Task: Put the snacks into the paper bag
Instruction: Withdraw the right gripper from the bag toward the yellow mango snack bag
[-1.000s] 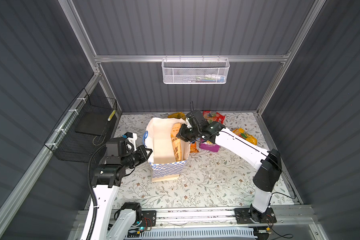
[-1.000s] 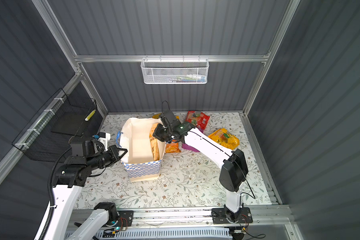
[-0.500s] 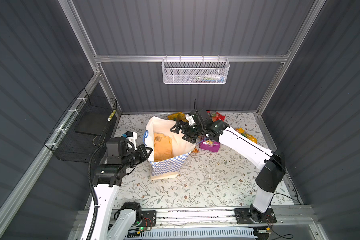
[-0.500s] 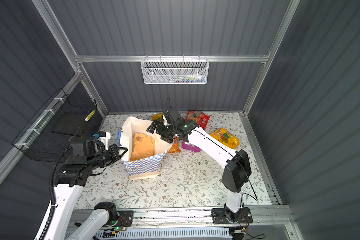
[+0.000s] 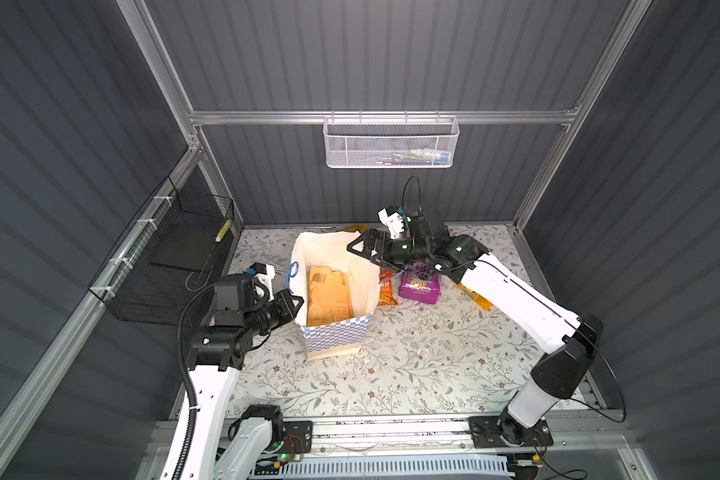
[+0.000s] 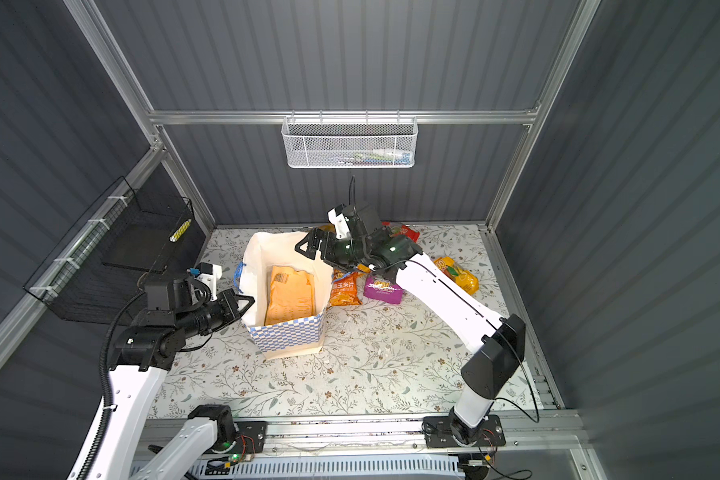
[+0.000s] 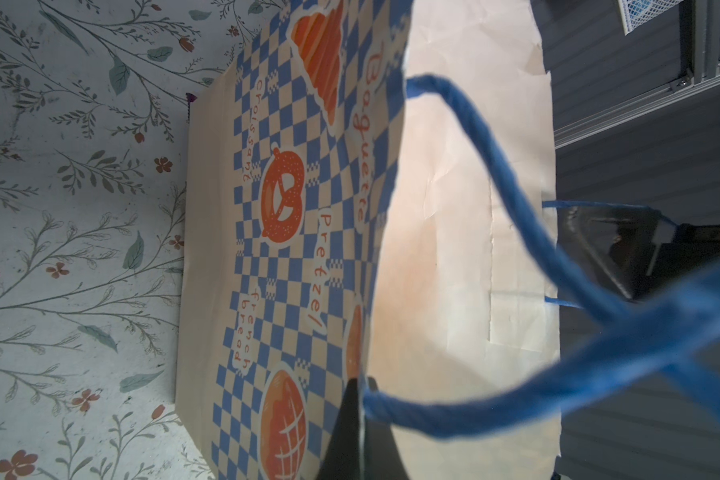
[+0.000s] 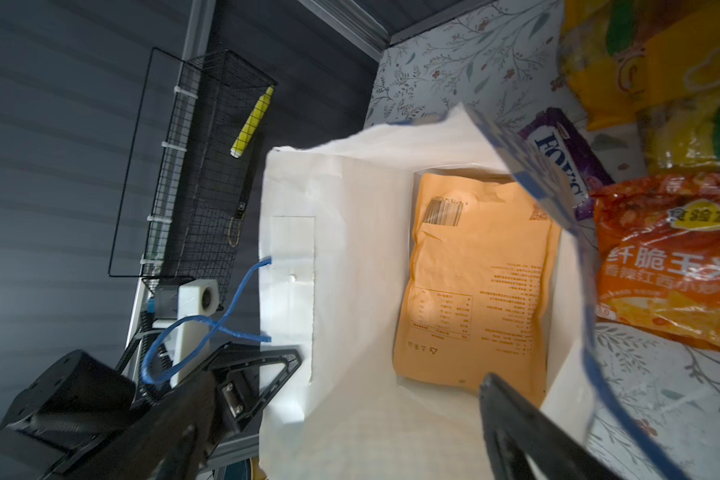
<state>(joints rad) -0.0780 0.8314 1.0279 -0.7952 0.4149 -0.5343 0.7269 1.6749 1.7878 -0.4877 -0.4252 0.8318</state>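
The paper bag stands open at the left middle of the floral table. A flat tan pouch lies inside it. My left gripper is shut on the bag's left rim, beside a blue cord handle. My right gripper hovers open and empty over the bag's far right rim. More snacks lie right of the bag: an orange packet, a purple one, a yellow one and a red one.
A white mesh basket hangs on the back wall. A black wire basket holding a yellow item hangs on the left wall. Dark walls close in the table on three sides.
My right gripper held the tan pouch upright at the bag's right side, then opened. The pouch dropped flat into the bag, and the gripper drew back. The left arm stayed put.
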